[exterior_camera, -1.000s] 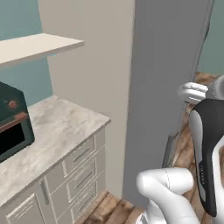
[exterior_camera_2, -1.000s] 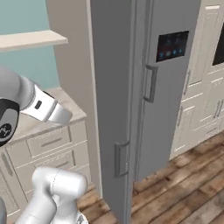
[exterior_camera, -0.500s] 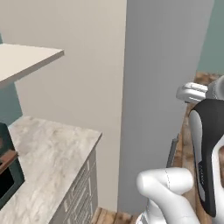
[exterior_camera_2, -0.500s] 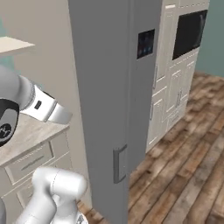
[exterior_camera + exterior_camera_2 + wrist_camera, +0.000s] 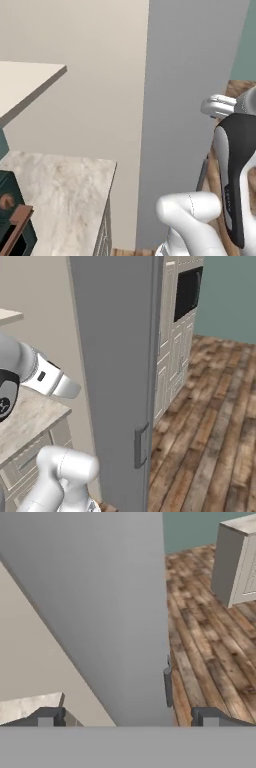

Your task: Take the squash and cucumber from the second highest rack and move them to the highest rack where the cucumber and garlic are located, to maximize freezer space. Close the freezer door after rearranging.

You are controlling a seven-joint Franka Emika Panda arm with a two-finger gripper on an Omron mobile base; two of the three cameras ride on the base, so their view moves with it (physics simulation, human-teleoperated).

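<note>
The freezer door is a tall grey panel with its outer face toward me, and it also appears in the left base view. Its short vertical bar handle sits low on the panel's edge. The hand view looks along the same grey face, with the handle just above the fingertips. My gripper is open, its two dark tips wide apart with nothing between them. The freezer's inside, the racks, the squash, the cucumber and the garlic are hidden behind the door.
A marble counter with a dark green oven lies at the lower left, under a pale wall shelf. Cream cabinets with a built-in black oven stand at the right. Wood floor stretches to the right of the door.
The whole picture has shifted, so the base has moved: the counter and oven slid left, and the blue-lit panel went out of the right view. The grey door looms larger. The gripper stays open.
</note>
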